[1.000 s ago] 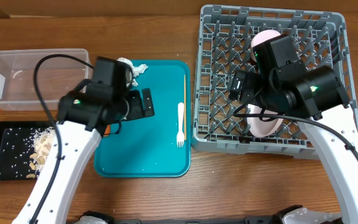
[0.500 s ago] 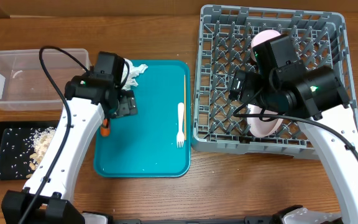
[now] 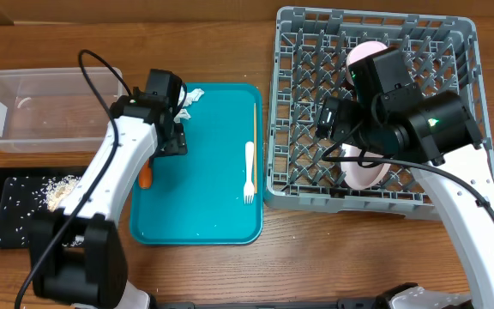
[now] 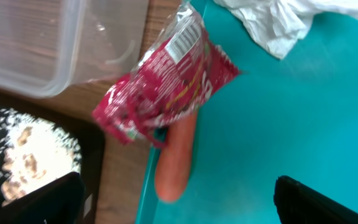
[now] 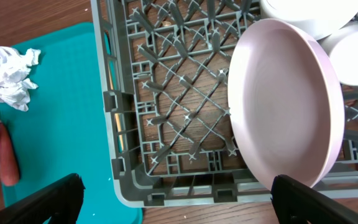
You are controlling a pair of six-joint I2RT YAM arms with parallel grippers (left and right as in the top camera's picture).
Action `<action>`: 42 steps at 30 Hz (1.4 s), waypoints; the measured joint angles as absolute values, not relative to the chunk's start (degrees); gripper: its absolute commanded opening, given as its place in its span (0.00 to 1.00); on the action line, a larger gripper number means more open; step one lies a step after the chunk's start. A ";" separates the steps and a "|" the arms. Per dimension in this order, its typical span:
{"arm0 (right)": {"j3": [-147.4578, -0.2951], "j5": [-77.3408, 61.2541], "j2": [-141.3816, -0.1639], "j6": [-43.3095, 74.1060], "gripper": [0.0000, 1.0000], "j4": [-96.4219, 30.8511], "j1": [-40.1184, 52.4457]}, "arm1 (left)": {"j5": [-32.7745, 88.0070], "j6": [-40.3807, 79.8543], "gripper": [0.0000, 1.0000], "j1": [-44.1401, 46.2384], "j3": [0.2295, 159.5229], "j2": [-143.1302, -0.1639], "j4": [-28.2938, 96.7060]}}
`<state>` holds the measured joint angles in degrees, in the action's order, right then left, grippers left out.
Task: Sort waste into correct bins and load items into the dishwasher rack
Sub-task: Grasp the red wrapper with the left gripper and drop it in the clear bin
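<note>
The left gripper (image 3: 171,140) hangs over the far left corner of the flat teal plastic serving tray (image 3: 204,210), jaws wide apart and holding nothing. The step in hand looks to be picking up the crumpled red shiny snack wrapper (image 4: 166,87). It lies across the tray's left edge, one end out over the wooden table beside the near corner of the clear rectangular plastic tub (image 4: 61,43), the other draped on the top of the small orange carrot (image 4: 174,162). To do it well, I would come straight down with the jaws astride the wrapper's bunched middle and pinch foil only. The carrot beneath and the tray's raised rim are what could get caught or block a finger. The tub beside it is probably where the wrapper belongs, and the carrot likely goes with the pale rice (image 3: 58,193) in the shallow black rectangular tray (image 3: 7,219) at the table's near left. A crumpled white paper napkin (image 4: 278,25) lies close by at the tray's far edge, clear of the grasp. A white plastic fork (image 3: 249,172) and a thin wooden chopstick (image 3: 254,124) wait along the tray's right edge. The right gripper (image 5: 176,193) hovers open and empty over the large grey plastic lattice rack (image 3: 286,103), where a pale pink plate (image 5: 284,106) leans on edge against the pegs.
</note>
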<state>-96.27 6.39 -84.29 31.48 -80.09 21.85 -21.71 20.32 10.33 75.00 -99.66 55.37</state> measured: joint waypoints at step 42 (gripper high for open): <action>-96.27 6.39 -84.29 31.46 1.00 -80.12 21.85 | -16.12 11.20 0.67 7.77 70.85 -108.90 34.33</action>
